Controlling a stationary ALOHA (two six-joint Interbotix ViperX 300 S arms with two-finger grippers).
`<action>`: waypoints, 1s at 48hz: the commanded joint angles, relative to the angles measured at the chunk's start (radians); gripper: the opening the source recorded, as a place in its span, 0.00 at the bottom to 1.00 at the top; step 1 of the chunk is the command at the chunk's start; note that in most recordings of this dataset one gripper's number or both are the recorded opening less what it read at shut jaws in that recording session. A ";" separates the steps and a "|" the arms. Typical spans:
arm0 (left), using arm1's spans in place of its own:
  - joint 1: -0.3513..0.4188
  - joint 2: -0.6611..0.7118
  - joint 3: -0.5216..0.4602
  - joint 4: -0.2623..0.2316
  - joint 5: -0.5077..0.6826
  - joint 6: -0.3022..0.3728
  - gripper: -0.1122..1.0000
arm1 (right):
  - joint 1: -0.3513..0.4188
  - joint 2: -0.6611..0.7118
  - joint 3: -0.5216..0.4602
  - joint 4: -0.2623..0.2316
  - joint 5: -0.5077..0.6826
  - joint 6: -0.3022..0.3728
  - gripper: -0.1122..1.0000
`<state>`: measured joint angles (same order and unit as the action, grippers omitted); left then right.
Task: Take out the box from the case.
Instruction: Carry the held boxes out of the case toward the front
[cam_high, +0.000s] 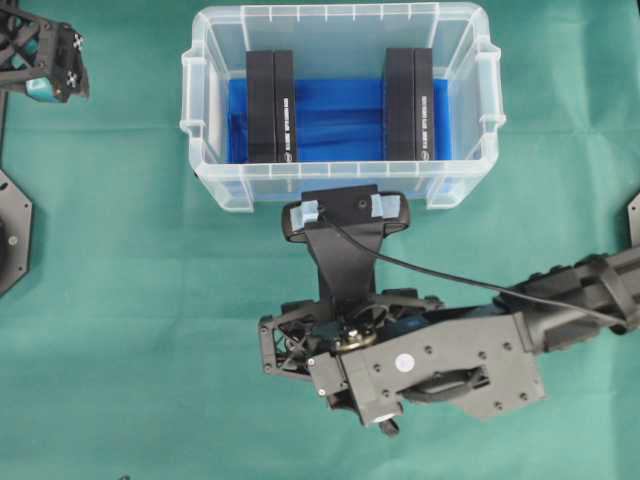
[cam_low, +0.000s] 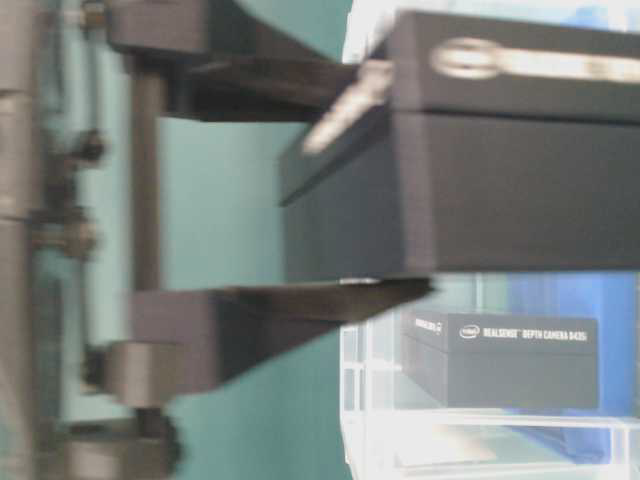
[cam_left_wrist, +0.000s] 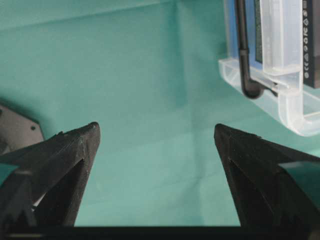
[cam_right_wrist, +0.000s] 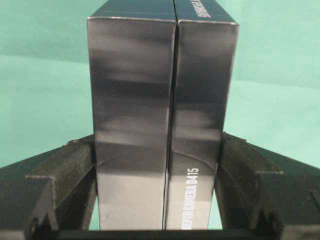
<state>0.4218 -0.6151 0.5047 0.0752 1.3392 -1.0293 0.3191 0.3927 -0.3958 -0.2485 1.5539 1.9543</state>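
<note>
The clear plastic case (cam_high: 338, 182) with a blue liner stands at the top middle of the green table. Two black boxes stand on edge inside it, one at the left (cam_high: 271, 105) and one at the right (cam_high: 409, 103). My right gripper (cam_right_wrist: 157, 150) is shut on a third black box (cam_right_wrist: 132, 100), a finger pressed on each side, over bare green cloth. In the overhead view this box is hidden under the right arm (cam_high: 430, 360), which is in front of the case. My left gripper (cam_left_wrist: 156, 132) is open and empty at the far left (cam_high: 45, 60).
The table-level view shows the held box (cam_low: 480, 190) close up, between two fingers (cam_low: 320, 300), with a box in the case (cam_low: 500, 360) behind it. A corner of the case (cam_left_wrist: 300, 115) shows in the left wrist view. Black base plates (cam_high: 12, 235) sit at the table's side edges.
</note>
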 joint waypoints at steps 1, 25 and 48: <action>-0.002 -0.009 -0.009 0.003 0.000 0.000 0.95 | -0.002 -0.028 0.026 0.006 -0.051 0.014 0.70; -0.002 -0.014 0.000 0.003 0.002 -0.002 0.95 | -0.011 -0.026 0.204 0.041 -0.267 0.058 0.70; -0.002 -0.012 0.009 0.003 0.000 -0.002 0.95 | -0.029 -0.026 0.252 0.057 -0.328 0.048 0.70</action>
<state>0.4218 -0.6228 0.5262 0.0752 1.3422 -1.0308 0.2915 0.3912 -0.1350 -0.1948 1.2272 2.0034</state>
